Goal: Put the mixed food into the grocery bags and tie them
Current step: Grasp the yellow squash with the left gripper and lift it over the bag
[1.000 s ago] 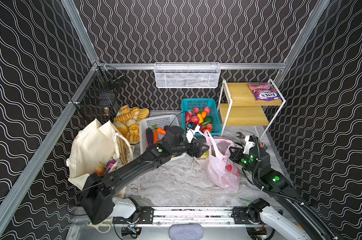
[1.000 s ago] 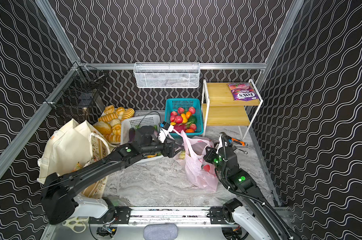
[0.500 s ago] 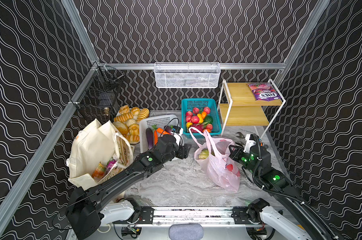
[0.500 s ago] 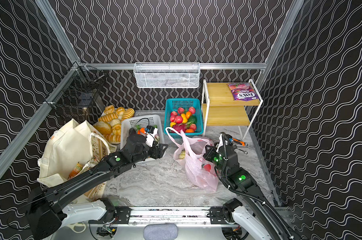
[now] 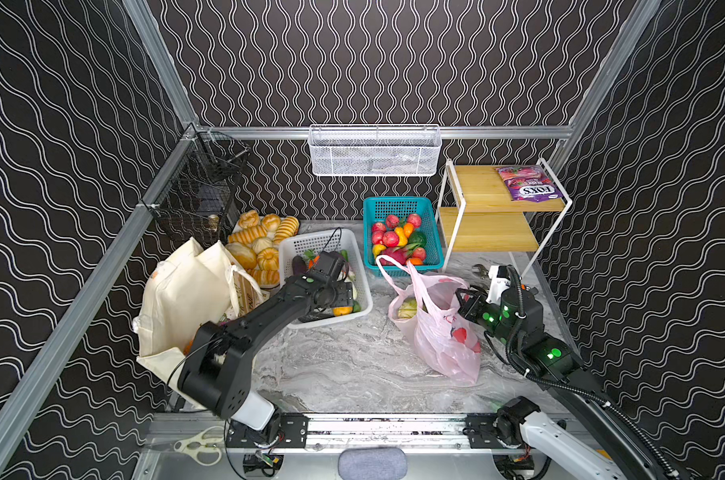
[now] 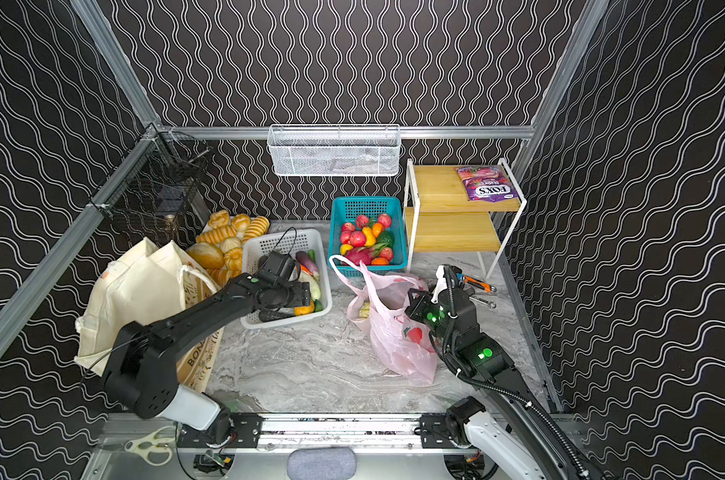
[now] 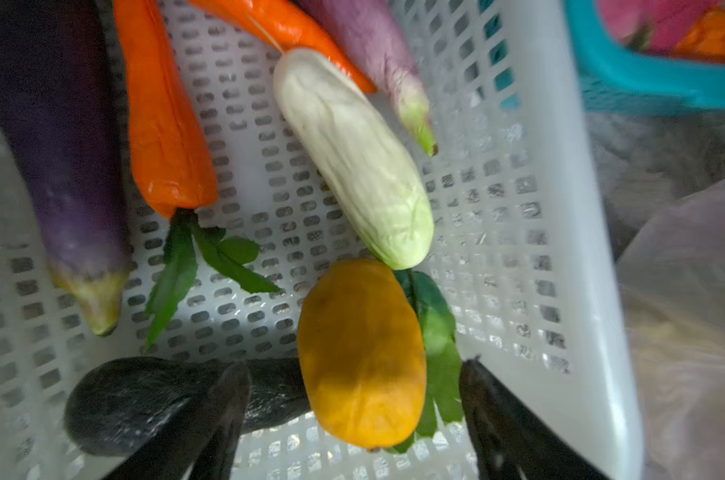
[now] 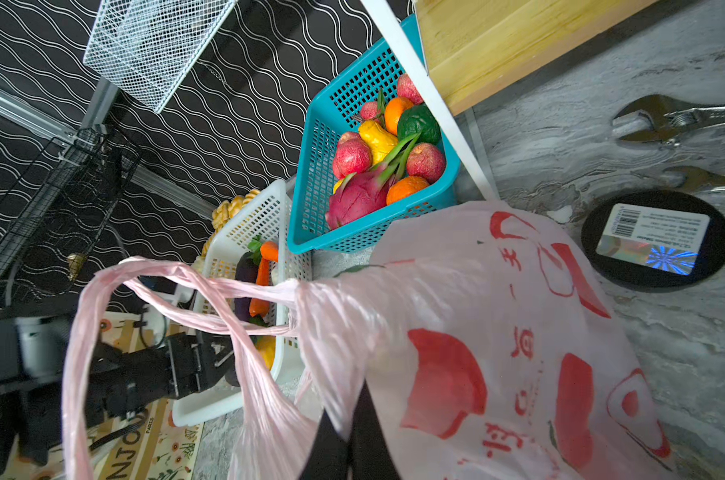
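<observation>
Left pincer (image 7: 352,374) agape, right pincer (image 8: 348,419) tight on pink bag (image 8: 477,311); marbled tabletop (image 5: 352,361), wave-patterned walls (image 5: 373,62).

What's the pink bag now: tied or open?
Open. On the pink bag the handles lie loose, unknotted; a cabbage shows through its gaping mouth; the right gripper is shut on its wall.
</observation>
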